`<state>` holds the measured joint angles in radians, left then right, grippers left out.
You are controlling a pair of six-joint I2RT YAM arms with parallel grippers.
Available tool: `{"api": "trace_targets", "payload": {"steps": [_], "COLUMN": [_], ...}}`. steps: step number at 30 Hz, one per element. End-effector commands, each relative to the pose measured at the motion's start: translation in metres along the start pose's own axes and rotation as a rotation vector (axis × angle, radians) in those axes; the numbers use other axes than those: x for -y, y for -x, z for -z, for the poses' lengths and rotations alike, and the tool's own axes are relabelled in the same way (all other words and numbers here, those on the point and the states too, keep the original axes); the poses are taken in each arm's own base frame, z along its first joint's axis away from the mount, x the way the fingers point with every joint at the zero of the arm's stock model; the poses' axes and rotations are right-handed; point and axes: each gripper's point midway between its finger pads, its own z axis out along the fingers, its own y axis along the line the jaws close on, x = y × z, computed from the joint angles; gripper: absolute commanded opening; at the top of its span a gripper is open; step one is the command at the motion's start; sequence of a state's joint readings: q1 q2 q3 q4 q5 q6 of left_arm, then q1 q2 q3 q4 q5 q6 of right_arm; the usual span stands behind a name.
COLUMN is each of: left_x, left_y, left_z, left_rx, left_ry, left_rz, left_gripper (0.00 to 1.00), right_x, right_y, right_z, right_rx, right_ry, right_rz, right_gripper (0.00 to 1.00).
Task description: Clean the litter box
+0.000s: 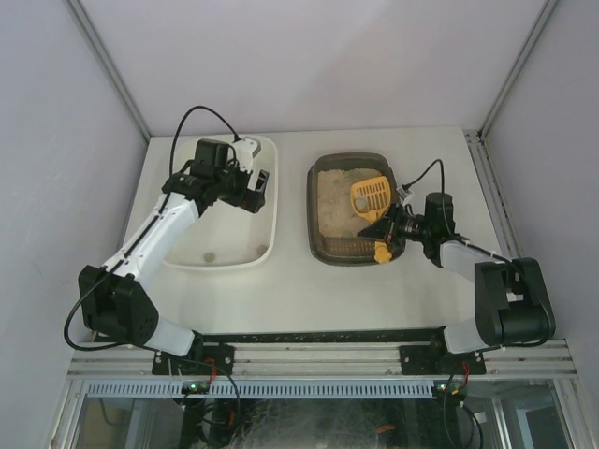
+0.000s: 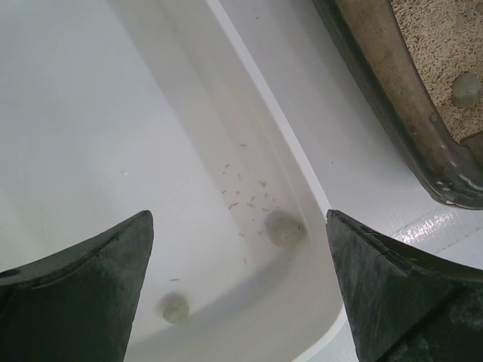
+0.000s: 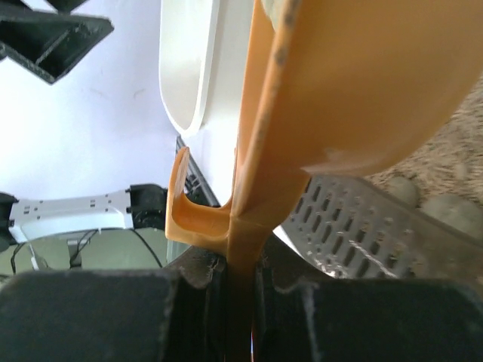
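Top external view puts the litter box [image 1: 313, 215] on the table [image 1: 290, 290], right of centre, its near end just ahead of the right arm and its beige litter exposed. An orange scoop [image 1: 369, 196] hangs over the litter toward the box's right wall, bowl pointing away from the arms. The right gripper [image 1: 387, 232] is clamped on the scoop's thin handle, which the right wrist view shows pinched edge-on between the jaws. That view shows mostly the bowl's underside, but also a pale clump inside the bowl. One clump [image 2: 466, 89] lies in the litter close to the box's left wall.

Left of the box, across a strip of bare table, sits a white tub [image 1: 272, 229] with two dumped clumps [image 2: 284, 227] at its near end. The left gripper [image 1: 258, 185] hangs over the tub's far right part, jaws wide apart and holding nothing.

The main risk looks like spillage. Any carry to the tub crosses both rims and the bare strip, and a tilted or jolted bowl would shed litter there. The narrow handle could also twist in the grip if the bowl digs too deep or snags the box's thick rim. The box itself might slide, since nothing braces it. The left arm sits where a dump would likely go, so the two arms could collide.
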<state>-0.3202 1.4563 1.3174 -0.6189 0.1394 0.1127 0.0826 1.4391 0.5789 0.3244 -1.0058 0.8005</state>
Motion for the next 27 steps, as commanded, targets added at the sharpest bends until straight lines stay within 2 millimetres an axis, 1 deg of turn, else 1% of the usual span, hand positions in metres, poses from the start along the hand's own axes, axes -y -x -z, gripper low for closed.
{"api": "trace_targets", "payload": {"steps": [1, 3, 4, 6, 8, 9, 10, 14, 16, 19, 20, 21, 22, 23, 24, 25, 27], "left_x": [-0.002, -0.003, -0.003, -0.003, -0.003, -0.004, -0.004, -0.005, -0.007, -0.013, -0.014, -0.013, -0.012, -0.013, -0.016, -0.021, -0.029], "left_y": [0.004, 0.004, 0.004, 0.004, 0.005, 0.005, 0.006, 0.009, 0.010, 0.008, 0.007, 0.005, 0.005, 0.008, 0.009, 0.009, 0.008], "left_z": [0.006, 0.005, 0.004, 0.004, 0.004, 0.004, 0.004, 0.007, 0.010, 0.013, 0.014, 0.016, 0.017, 0.020, 0.022, 0.024, 0.027], "left_rx": [0.040, 0.036, 0.036, 0.036, 0.038, 0.040, 0.042, 0.047, 0.048, 0.033, 0.022, 0.003, -0.010, -0.016, -0.027, -0.034, -0.045], "left_ry": [0.012, 0.013, 0.013, 0.013, 0.014, 0.017, 0.019, 0.028, 0.039, 0.059, 0.054, 0.040, 0.022, 0.014, 0.015, 0.023, 0.021], "left_rz": [-0.032, -0.030, -0.030, -0.027, -0.026, -0.025, -0.027, -0.031, -0.043, -0.074, -0.084, -0.091, -0.089, -0.078, -0.062, -0.036, 0.011], "left_gripper": [1.00, 1.00, 1.00, 1.00, 1.00, 1.00, 1.00, 1.00, 1.00, 1.00, 1.00, 1.00, 1.00, 1.00, 1.00, 1.00, 1.00], "right_x": [-0.018, -0.009, -0.007, -0.009, -0.014, -0.016, -0.015, -0.005, -0.007, -0.016, -0.020, -0.023, -0.025, -0.025, -0.027, -0.030, -0.036], "right_y": [-0.004, 0.012, 0.015, 0.012, -0.002, -0.006, -0.006, 0.012, 0.011, -0.007, -0.009, -0.004, 0.005, 0.013, 0.020, 0.021, 0.016], "right_z": [-0.007, 0.004, 0.006, 0.001, -0.009, -0.011, -0.011, 0.001, -0.002, -0.015, -0.016, -0.014, -0.009, -0.001, 0.002, 0.002, -0.005], "right_rx": [-0.024, 0.037, 0.048, 0.028, -0.037, -0.056, -0.059, -0.004, -0.010, -0.087, -0.097, -0.085, -0.048, -0.010, 0.006, 0.003, -0.022], "right_ry": [0.054, 0.043, 0.029, 0.003, -0.015, -0.015, -0.010, -0.006, 0.001, 0.014, 0.038, 0.066, 0.099, 0.129, 0.160, 0.182, 0.189], "right_rz": [0.064, 0.038, 0.041, 0.074, 0.110, 0.112, 0.103, 0.053, 0.046, 0.080, 0.080, 0.073, 0.057, -0.015, -0.032, -0.040, -0.021], "right_gripper": [0.00, 0.00, 0.00, 0.00, 0.00, 0.00, 0.00, 0.00, 0.00, 0.00, 0.00, 0.00, 0.00, 0.00, 0.00, 0.00, 0.00]}}
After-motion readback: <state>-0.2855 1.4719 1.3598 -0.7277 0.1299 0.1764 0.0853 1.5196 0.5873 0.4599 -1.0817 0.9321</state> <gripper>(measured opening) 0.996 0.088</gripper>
